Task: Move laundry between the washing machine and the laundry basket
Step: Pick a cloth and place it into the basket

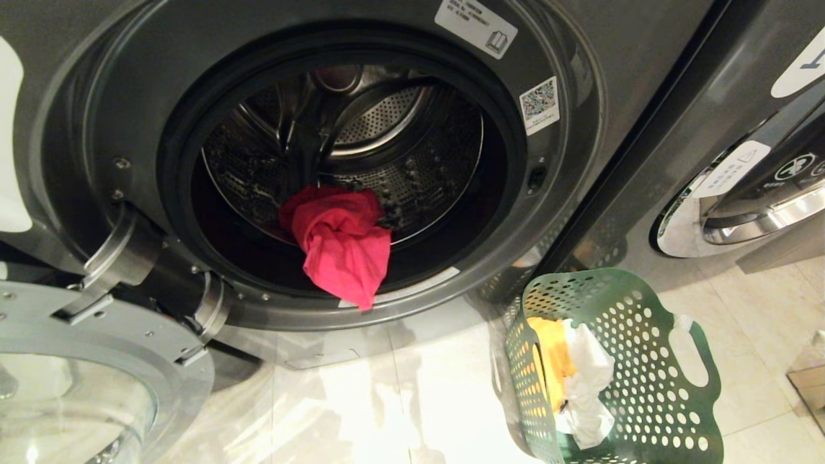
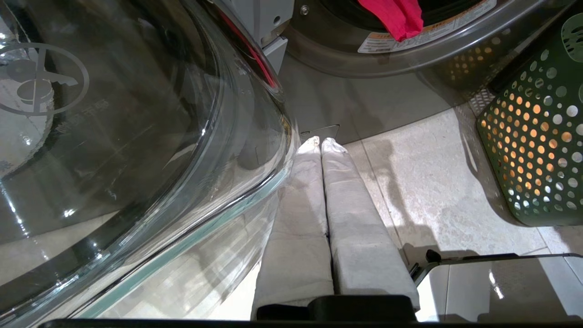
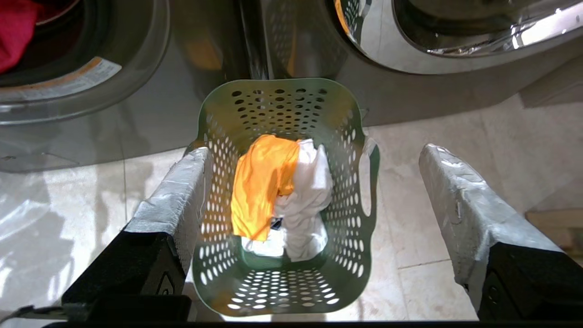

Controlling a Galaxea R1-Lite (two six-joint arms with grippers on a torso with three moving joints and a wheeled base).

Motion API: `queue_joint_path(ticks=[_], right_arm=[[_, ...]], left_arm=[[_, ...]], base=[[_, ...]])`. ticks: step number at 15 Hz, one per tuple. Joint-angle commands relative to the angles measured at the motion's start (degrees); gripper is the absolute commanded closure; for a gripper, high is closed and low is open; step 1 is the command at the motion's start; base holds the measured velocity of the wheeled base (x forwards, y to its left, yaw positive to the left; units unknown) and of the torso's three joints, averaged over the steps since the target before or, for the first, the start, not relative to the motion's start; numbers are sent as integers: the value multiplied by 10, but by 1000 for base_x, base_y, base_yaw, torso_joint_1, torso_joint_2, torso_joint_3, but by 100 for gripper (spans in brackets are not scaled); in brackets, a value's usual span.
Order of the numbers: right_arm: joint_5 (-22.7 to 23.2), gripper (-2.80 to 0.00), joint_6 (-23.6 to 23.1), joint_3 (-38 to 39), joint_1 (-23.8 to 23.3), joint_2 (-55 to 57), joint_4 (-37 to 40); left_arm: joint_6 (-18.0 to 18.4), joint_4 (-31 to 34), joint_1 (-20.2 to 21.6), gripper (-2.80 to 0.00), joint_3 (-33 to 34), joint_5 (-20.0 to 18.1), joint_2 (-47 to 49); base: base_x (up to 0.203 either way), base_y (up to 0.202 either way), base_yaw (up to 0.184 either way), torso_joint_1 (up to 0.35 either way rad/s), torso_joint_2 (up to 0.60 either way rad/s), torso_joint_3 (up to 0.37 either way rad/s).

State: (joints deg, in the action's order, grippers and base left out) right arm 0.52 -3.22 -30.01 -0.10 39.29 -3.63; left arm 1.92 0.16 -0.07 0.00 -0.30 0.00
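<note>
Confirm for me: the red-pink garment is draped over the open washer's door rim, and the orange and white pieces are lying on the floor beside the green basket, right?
Not quite. The orange garment and white garment lie inside the green basket, not on the floor; the right wrist view looks straight down into it. The red-pink garment does hang over the open washer's door rim.

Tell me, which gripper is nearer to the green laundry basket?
Right. The right gripper hangs open directly above the laundry basket; the left gripper is shut, low beside the open glass door, apart from the basket.
</note>
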Motion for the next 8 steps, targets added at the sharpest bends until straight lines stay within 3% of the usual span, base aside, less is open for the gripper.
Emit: queue_joint_path(ticks=[1,8], right_arm=[[1,-280,-20,3,0,-24,-1],[3,-280,-48,19,0,-33,-2]], left_arm=[[0,0,0,0,1,0,0],[0,0,1,0,1,0,0]], base=[[0,0,0,0,0,0],[0,0,0,0,0,0]])
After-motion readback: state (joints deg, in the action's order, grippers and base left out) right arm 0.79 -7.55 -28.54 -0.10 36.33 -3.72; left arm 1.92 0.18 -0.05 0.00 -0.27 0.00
